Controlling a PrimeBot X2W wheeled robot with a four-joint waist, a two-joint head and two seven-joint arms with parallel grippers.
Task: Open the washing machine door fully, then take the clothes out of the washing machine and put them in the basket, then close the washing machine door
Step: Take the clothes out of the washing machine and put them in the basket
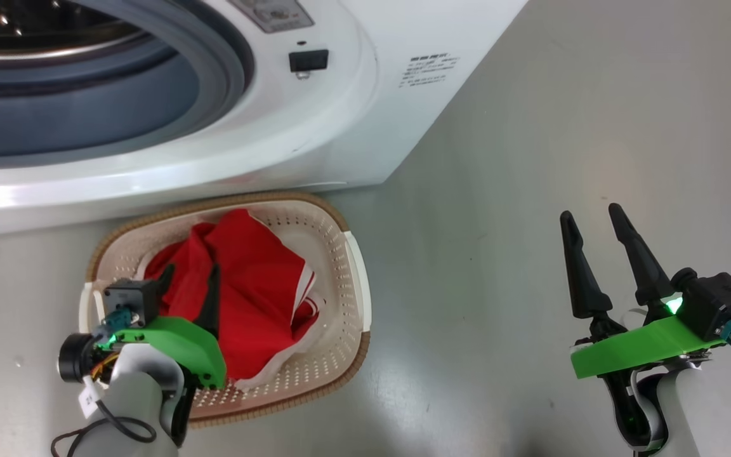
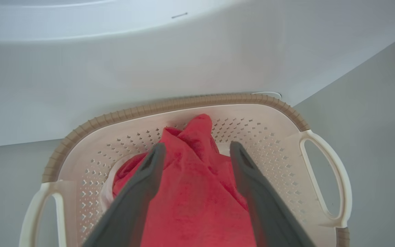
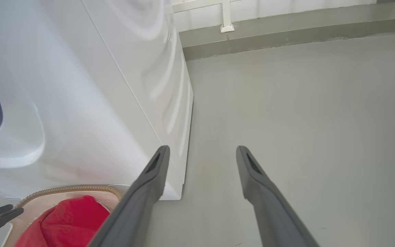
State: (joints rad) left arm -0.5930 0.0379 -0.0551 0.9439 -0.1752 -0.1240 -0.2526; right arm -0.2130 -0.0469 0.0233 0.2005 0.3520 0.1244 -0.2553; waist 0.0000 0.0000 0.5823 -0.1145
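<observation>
Looking down from the head camera, we see the washing machine [image 1: 353,127] across the far left, its grey rubber ring [image 1: 229,70] framing the open mouth of the steel drum [image 1: 35,25]. On the grey floor [image 1: 499,190], the basket [image 1: 356,298] sits just in front of the machine, its far rim tucked close against the white front. The clothes [image 1: 257,292] lie heaped inside it, red with a white edge showing on the right. Our left pincer [image 1: 191,289] reaches over the basket from the near side, with its two dark fingers parted above the red cloth. Our right pincer [image 1: 592,214] hovers over bare floor, well apart from the basket on the right, with its fingers spread and nothing between them.

From the left wrist, we look along the parted fingers [image 2: 139,192] at red cloth lying in the basket below them. The fingers do not press in on the cloth. The basket's brown rim curves beyond it, and a white handle [image 2: 339,178] stands at the right.

From the right wrist, our fingers stand wide apart over the floor. The machine's white side fills the left. At the lower left corner a bit of the basket shows, with red cloth in it.
</observation>
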